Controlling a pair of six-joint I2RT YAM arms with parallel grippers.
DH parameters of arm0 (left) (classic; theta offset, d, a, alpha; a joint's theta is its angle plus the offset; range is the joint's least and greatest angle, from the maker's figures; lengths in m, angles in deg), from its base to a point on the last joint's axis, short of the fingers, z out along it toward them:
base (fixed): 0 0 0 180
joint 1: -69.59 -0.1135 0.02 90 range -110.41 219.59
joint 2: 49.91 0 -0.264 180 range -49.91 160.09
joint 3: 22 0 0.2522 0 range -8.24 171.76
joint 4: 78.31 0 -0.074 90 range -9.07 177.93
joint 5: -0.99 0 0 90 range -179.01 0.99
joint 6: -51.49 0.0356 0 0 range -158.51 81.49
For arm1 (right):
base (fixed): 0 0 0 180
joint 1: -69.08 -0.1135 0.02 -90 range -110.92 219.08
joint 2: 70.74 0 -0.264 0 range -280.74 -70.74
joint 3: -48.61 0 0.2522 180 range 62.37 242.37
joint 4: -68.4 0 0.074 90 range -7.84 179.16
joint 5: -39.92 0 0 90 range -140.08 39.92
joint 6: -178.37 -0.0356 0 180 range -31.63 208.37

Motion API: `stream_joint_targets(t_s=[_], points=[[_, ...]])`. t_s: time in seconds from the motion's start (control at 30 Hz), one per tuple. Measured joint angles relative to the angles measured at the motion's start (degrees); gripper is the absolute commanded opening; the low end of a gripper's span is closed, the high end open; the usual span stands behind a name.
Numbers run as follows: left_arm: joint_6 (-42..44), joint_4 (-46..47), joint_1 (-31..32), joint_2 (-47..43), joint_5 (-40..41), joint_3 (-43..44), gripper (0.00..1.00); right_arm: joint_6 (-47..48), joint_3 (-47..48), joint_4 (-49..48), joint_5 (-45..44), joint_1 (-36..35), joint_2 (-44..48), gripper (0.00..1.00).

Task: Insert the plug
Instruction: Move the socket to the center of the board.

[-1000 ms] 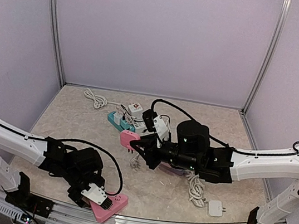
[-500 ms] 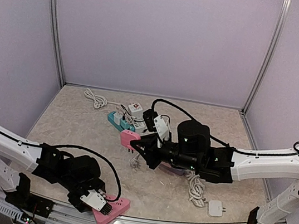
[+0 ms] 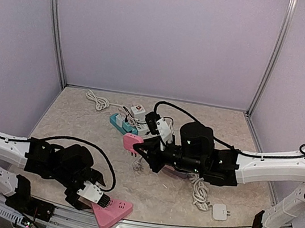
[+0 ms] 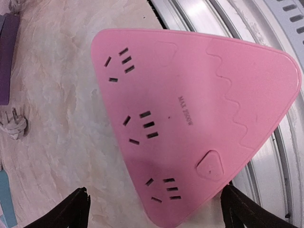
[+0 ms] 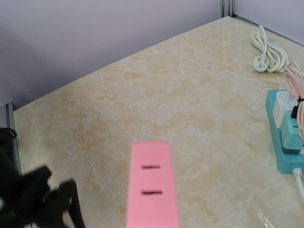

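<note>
A pink triangular power strip [image 3: 111, 212] lies at the table's front edge, its socket face up [image 4: 190, 109]. My left gripper [image 3: 96, 197] sits at the strip's left corner, and in the left wrist view its black fingertips [image 4: 76, 211] stand wide on either side of that corner, open and not touching it. My right gripper [image 3: 142, 148] hovers over mid-table, shut on the pink plug [image 3: 131, 141]. In the right wrist view the plug [image 5: 152, 190] juts forward with two dark marks on its face; the right fingers themselves are hidden.
A teal power strip [image 3: 121, 123] with a white adapter [image 3: 138, 111] and a coiled white cable [image 3: 98, 101] lie at the back. Another white cable [image 3: 200, 193] and a white charger [image 3: 219, 212] lie front right. The metal front rail [image 4: 266, 28] borders the pink strip.
My left gripper has opened wider and risen a little, uncovering more of the pink strip. The right arm and plug have stayed put.
</note>
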Motion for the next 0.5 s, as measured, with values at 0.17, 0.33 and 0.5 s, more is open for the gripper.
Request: stream_joint_targets(t_s=[0.17, 0.33, 0.5], points=[[0.24, -3.41, -6.8, -5.51, -4.0, 0.28, 0.93, -0.2, 0.55, 0.96, 0.24, -0.02, 0.0, 0.0], [0.11, -8.07, -16.24, -10.84, -6.34, 2.43, 0.93, -0.26, 2.91, 1.62, 1.31, -0.11, -0.87, 0.0], [-1.99, -12.94, -24.9, -14.82, -6.32, 7.96, 0.93, -0.24, 4.74, 1.44, 3.06, -0.63, -2.91, 0.0]])
